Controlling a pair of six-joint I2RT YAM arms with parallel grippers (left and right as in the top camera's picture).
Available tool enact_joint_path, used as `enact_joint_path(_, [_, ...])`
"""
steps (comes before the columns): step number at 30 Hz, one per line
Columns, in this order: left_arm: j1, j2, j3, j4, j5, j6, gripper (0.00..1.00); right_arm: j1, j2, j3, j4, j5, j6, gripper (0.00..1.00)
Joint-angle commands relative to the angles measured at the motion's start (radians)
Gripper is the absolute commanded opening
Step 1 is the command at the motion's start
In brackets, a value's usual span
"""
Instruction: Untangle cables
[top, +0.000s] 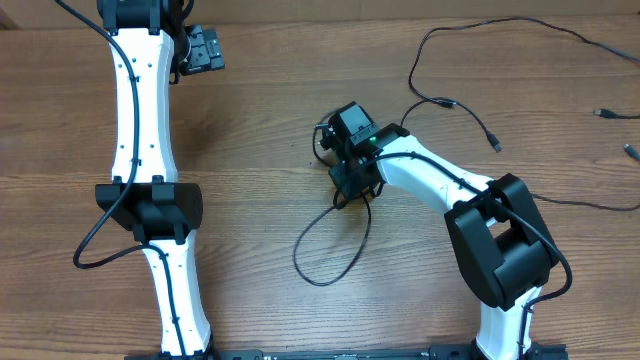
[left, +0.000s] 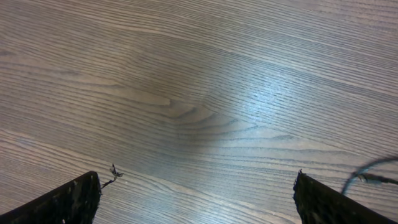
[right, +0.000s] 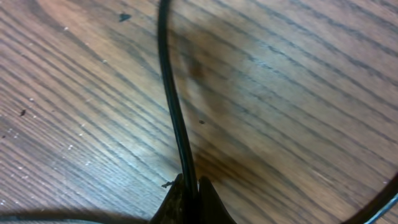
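Note:
A thin black cable (top: 325, 262) lies in a loop on the wooden table at the centre. My right gripper (top: 346, 192) is shut on the top of this loop. In the right wrist view the closed fingertips (right: 190, 191) pinch the cable (right: 171, 93), which runs up and away across the wood. A second cable (top: 447, 101) with a plug end lies at the upper right. My left gripper (top: 205, 48) is open and empty at the far left of the table. Its fingers (left: 196, 196) stand wide apart over bare wood, with a cable end (left: 373, 169) at the right edge.
Loose plug ends (top: 605, 113) lie at the far right edge of the table. Another black cord (top: 590, 203) runs off to the right behind my right arm. The left arm's white links stretch along the table's left side.

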Motion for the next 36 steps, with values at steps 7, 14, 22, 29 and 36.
enact_joint_path(7, [0.001,-0.026,0.011,-0.003,0.012,-0.014,1.00,0.011,-0.043,0.119,-0.176,-0.037,0.009,0.04])
enact_joint_path(14, [0.001,-0.026,0.011,-0.003,0.012,-0.014,1.00,0.011,-0.174,0.422,-0.475,-0.124,0.008,0.04])
enact_joint_path(22, [0.001,-0.026,0.011,-0.003,0.012,-0.014,0.99,0.011,-0.281,0.776,-0.625,-0.220,0.033,0.04])
enact_joint_path(29, [0.001,-0.026,0.011,-0.003,0.012,-0.014,0.99,0.006,-0.350,0.872,-0.610,-0.212,0.074,0.04])
enact_joint_path(36, [0.000,-0.026,0.011,0.033,0.050,-0.056,1.00,0.002,-0.364,0.872,-0.629,-0.066,0.206,0.04])
